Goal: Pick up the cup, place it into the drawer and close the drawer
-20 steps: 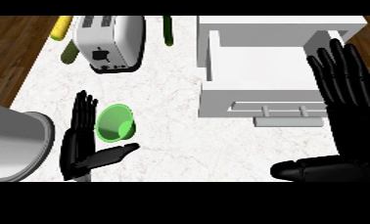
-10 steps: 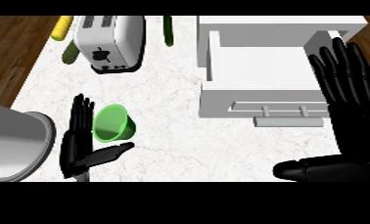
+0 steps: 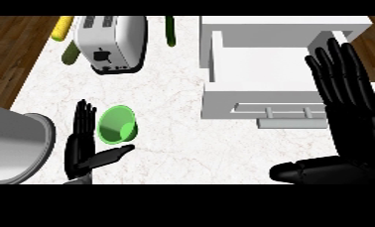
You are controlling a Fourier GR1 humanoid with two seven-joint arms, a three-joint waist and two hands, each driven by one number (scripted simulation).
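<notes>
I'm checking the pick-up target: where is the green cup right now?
In the head view the green cup sits on the counter's lower left, just beside the open left hand, below the toaster and left of the open drawer.

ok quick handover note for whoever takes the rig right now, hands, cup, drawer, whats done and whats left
Left robot hand: open, fingers straight, right beside the small green plastic cup, thumb below it, not gripping.
Right robot hand: open, over the right side of the white pulled-out drawer.
Cup lies tipped on the white marble counter, left of the drawer.
Done: drawer open.
Left: grasp cup, place in drawer, close drawer.
</notes>
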